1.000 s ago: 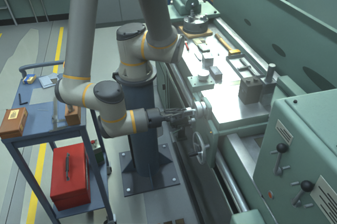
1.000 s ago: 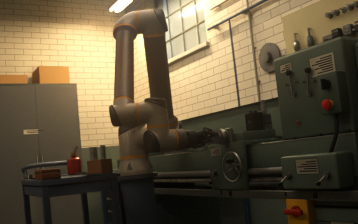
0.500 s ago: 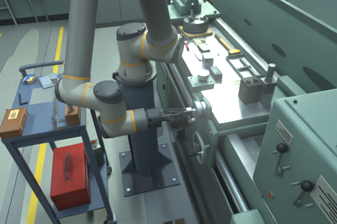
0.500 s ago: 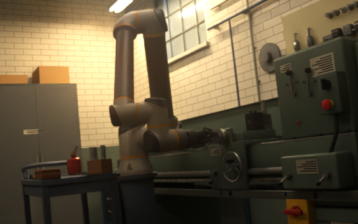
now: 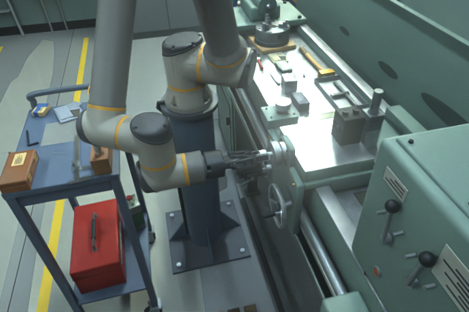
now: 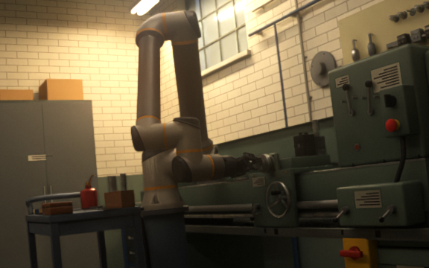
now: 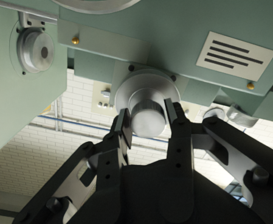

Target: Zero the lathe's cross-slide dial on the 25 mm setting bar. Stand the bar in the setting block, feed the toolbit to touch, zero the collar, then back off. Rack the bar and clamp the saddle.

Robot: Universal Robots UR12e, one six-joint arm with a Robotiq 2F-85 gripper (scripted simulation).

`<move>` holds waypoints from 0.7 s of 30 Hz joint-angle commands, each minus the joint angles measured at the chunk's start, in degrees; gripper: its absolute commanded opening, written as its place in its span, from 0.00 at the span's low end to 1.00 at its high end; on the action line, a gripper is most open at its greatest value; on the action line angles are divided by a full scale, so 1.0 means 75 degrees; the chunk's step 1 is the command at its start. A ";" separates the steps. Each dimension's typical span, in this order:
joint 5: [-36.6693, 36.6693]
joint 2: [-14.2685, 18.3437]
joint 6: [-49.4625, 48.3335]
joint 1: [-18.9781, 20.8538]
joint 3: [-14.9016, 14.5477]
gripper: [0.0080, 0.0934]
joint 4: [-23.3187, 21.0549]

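Observation:
The cross-slide dial's knurled knob [image 7: 147,117] sticks out from its round silver collar [image 7: 146,91] on the front of the lathe's saddle [image 5: 279,151]. My gripper [image 7: 146,121] reaches in level from the left with a finger on either side of the knob, and it is closed, holding the knob. The setting bar [image 5: 376,100] stands upright in the setting block [image 5: 373,126] on the cross-slide, beside the dark tool post [image 5: 347,125].
A red toolbox [image 5: 97,243] sits on the lower shelf of the blue cart [image 5: 60,172] to the left of my base. The carriage handwheel [image 5: 278,206] hangs just below the dial. A hammer [image 5: 316,61], small blocks and a chuck [image 5: 272,32] lie along the bed behind.

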 commanded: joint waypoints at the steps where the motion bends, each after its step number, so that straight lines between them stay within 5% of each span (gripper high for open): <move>1: -0.0001 -0.0003 0.0001 -0.0003 -0.0006 0.41 0.0000; 21: -0.0312 0.0056 0.0000 -0.0315 -0.0113 0.41 0.0047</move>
